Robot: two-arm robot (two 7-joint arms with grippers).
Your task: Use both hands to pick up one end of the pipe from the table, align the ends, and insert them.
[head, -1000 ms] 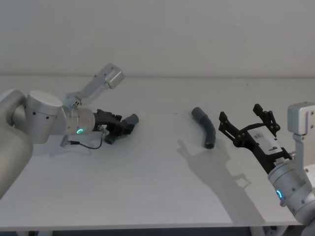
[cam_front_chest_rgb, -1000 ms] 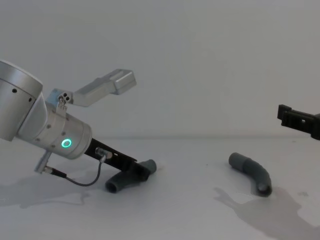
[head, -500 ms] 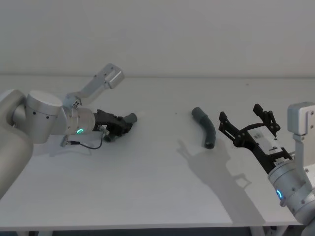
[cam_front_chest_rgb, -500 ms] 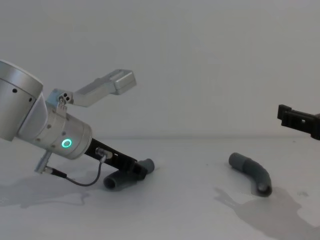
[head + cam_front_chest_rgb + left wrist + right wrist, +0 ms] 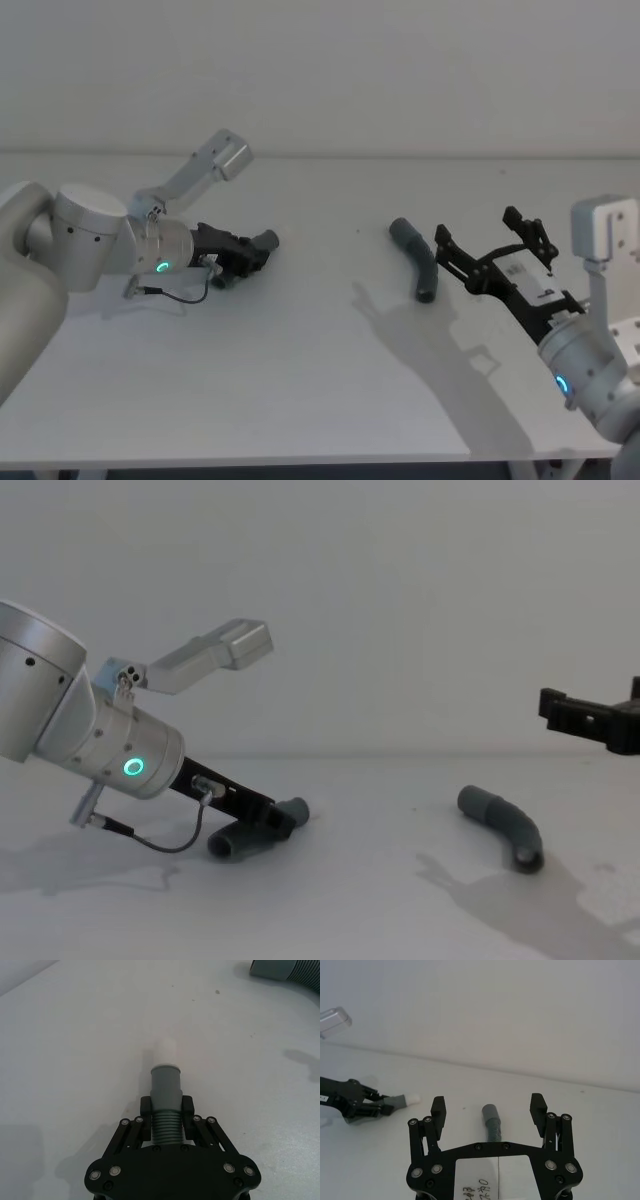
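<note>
**Markings on the right gripper**

A white label (image 5: 487, 1180) sits on the palm plate of the right gripper (image 5: 488, 1105), between the two finger bases. Dark handwritten marks run sideways along its lower edge. The first group looks like 243; the second is too cramped to read. In the head view the label (image 5: 527, 277) shows small dark strokes, none legible. A green ring light (image 5: 132, 768) glows on the left wrist, and a second ring light (image 5: 562, 384) on the right wrist.
</note>
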